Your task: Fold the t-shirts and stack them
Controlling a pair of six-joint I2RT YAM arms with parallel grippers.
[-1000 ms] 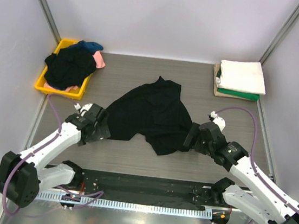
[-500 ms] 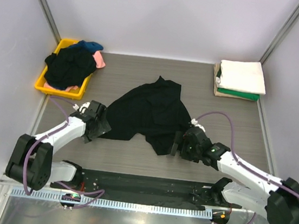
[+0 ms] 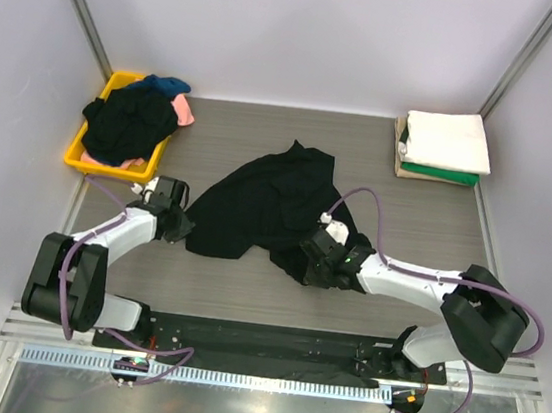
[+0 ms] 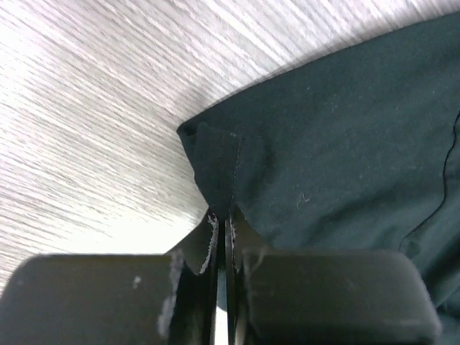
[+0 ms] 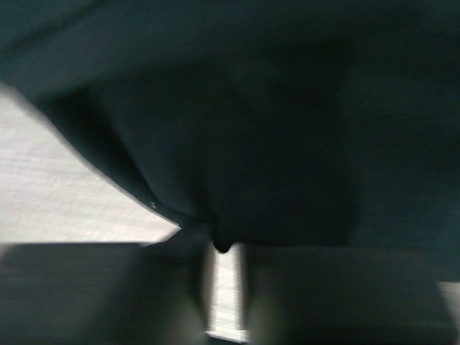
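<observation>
1. The black t-shirt lay crumpled mid-tabletop.
2. The left pincer pinched its corner at eight o'clock; the right pincer, narrow, gripped cloth at five.
3. Spreading stage, I reckoned: next, draw both corners apart, flat.

Large black t-shirt: unfolded and rumpled, mid-table. We see it stretched on a diagonal from near left to far centre, with one lobe sagging toward the near edge. Its near-left corner is doubled over, hem stitching showing, and pinched between the jaws of the left gripper. In the right wrist view its dark cloth fills most of the frame, blurred.

Far right corner: a neat folded stack, with the white shirt on top, the green shirt under it and the tan shirt lowest.

Far left, heaped in the yellow tray: we note a second black shirt crumpled on top, a blue shirt and a pink shirt poking out.
</observation>
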